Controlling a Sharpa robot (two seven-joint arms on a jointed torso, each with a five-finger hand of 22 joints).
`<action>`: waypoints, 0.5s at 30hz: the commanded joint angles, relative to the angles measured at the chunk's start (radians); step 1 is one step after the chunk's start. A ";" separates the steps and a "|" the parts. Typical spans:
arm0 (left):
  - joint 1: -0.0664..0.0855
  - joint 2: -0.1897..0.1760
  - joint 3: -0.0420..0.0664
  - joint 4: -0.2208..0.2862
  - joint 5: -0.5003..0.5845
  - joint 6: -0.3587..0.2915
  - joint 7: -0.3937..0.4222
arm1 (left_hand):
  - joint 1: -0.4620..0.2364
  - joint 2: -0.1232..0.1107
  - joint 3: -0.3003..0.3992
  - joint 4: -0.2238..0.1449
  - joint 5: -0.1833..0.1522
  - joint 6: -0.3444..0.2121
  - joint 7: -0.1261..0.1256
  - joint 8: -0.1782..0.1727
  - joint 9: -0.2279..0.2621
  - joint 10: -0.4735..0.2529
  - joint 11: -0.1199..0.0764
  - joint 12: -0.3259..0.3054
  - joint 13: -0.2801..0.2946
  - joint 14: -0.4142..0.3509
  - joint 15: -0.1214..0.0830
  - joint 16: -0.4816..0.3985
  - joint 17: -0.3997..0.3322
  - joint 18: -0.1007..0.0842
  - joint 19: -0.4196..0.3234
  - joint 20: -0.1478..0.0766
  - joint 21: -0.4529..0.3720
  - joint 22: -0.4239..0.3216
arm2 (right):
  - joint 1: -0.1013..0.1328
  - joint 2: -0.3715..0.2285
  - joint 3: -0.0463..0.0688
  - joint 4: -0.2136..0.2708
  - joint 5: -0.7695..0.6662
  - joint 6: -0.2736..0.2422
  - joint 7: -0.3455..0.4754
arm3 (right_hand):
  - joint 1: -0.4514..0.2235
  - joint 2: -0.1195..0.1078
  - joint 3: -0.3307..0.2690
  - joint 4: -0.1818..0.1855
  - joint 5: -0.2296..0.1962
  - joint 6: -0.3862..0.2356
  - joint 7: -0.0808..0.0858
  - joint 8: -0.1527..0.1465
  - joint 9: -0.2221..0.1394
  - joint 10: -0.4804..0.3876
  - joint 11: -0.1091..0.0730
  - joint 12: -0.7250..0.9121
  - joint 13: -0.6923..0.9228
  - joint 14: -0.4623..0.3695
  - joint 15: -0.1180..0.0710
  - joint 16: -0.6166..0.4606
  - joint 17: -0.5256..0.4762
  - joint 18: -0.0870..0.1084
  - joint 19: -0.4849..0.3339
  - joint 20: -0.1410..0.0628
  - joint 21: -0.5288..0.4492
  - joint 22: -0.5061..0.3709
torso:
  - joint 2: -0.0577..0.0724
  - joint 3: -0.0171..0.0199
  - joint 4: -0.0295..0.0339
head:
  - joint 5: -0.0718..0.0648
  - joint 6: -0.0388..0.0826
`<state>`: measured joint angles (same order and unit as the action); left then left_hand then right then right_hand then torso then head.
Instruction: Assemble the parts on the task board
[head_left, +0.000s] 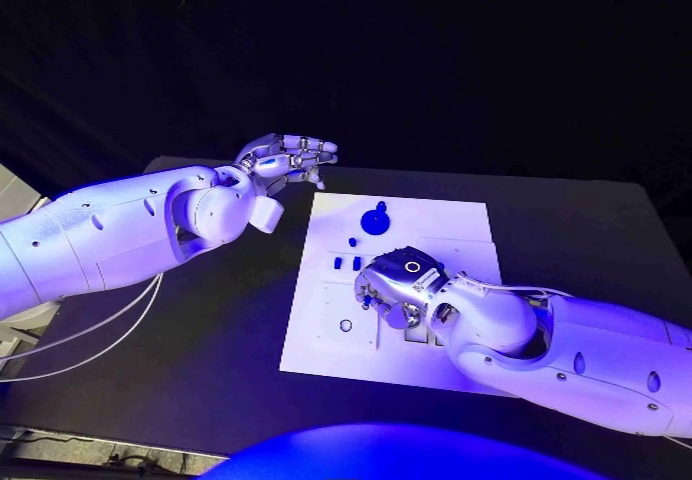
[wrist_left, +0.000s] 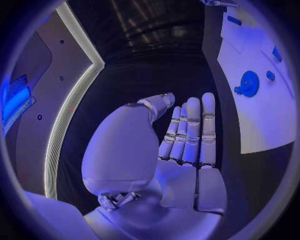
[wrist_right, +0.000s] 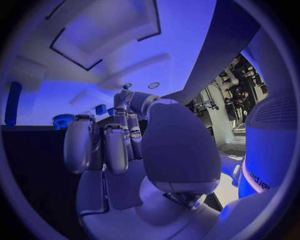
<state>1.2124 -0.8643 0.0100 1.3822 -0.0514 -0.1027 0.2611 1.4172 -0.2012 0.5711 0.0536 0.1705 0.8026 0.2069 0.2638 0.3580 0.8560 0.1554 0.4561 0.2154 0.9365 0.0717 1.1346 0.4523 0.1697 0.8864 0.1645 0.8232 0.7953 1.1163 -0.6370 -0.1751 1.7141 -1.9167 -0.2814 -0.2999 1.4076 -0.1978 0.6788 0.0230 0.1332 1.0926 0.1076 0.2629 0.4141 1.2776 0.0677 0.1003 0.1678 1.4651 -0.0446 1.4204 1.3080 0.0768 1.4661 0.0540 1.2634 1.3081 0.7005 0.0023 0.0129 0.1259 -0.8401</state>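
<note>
The white task board (head_left: 433, 225) lies mid-table. A round blue part (head_left: 376, 220) stands near its far edge, small blue parts (head_left: 348, 263) sit below it, and a dark ring (head_left: 346, 325) marks the near left. My right hand (head_left: 398, 285) hangs over the board's middle with its fingers curled; a bit of blue (head_left: 368, 298) shows at its fingertips. In the right wrist view the curled fingers (wrist_right: 103, 147) hide what lies under them. My left hand (head_left: 289, 158) hovers off the board's far left corner and holds nothing; its fingers (wrist_left: 190, 130) stand straight.
Rectangular recesses (wrist_right: 106, 30) are sunk into the board. The round blue part (wrist_left: 249, 82) and a small blue piece (wrist_left: 270, 75) also show in the left wrist view. Black table (head_left: 216, 340) surrounds the board, and cables (head_left: 87, 335) hang off my left arm.
</note>
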 joint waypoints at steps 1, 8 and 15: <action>0.001 0.000 0.001 0.002 -0.002 0.018 0.003 | -0.008 0.002 -0.002 -0.001 0.003 -0.007 0.011 -0.004 -0.001 -0.009 0.000 0.003 -0.001 -0.002 0.007 -0.005 -0.001 0.014 0.005 0.003 -0.005 -0.001 | -0.006 0.000 -0.005 -0.001 -0.007 0.050 0.000 | -0.010 -0.003 -0.001 -0.005 0.005 0.005 0.002 0.002 0.002 0.037 -0.030 0.001 0.000 0.061 0.000 0.003 0.037 -0.014 0.039 -0.003 0.002 0.030 | 0.000 0.0000 0.0002 | 0.002 -0.002; 0.001 0.000 0.001 0.001 -0.002 0.020 0.001 | -0.009 0.002 -0.002 -0.001 0.003 -0.007 0.011 -0.004 -0.001 -0.010 0.000 0.003 -0.001 -0.002 0.007 -0.005 -0.001 0.014 0.005 0.004 -0.005 -0.001 | -0.007 -0.002 -0.005 0.007 -0.007 0.045 -0.002 | -0.010 -0.003 -0.001 -0.005 0.005 0.005 0.002 0.002 0.002 0.037 -0.030 0.001 0.000 0.061 0.000 0.003 0.037 -0.014 0.039 -0.003 0.002 0.030 | 0.000 -0.0001 -0.0001 | 0.003 -0.002; 0.001 0.000 0.001 0.000 -0.003 0.021 -0.001 | -0.009 0.002 -0.002 -0.001 0.003 -0.008 0.012 -0.004 -0.002 -0.012 0.000 0.002 -0.002 -0.002 0.007 -0.005 -0.001 0.014 0.005 0.004 -0.006 -0.001 | -0.008 -0.003 -0.005 0.011 -0.007 0.042 -0.006 | -0.011 -0.004 0.000 -0.006 0.005 0.005 0.002 0.002 0.002 0.038 -0.030 0.000 -0.001 0.060 0.000 0.002 0.036 -0.014 0.039 -0.003 0.002 0.030 | 0.000 0.0000 -0.0001 | 0.004 -0.002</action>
<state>1.2125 -0.8650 0.0100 1.3811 -0.0519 -0.1001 0.2575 1.4172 -0.2012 0.5711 0.0537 0.1705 0.8026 0.2069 0.2638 0.3581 0.8488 0.1554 0.4561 0.2142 0.9365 0.0716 1.1346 0.4523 0.1697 0.8864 0.1645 0.8232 0.7954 1.1101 -0.6388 -0.1788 1.7221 -1.9166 -0.2639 -0.3030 1.4025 -0.2029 0.6784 0.0227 0.1360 1.0933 0.1082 0.2627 0.4153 1.2811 0.0643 0.0982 0.1663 1.4651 -0.0446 1.4204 1.3078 0.0768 1.4661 0.0540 1.2634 1.3079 0.7005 0.0023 0.0129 0.1292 -0.8422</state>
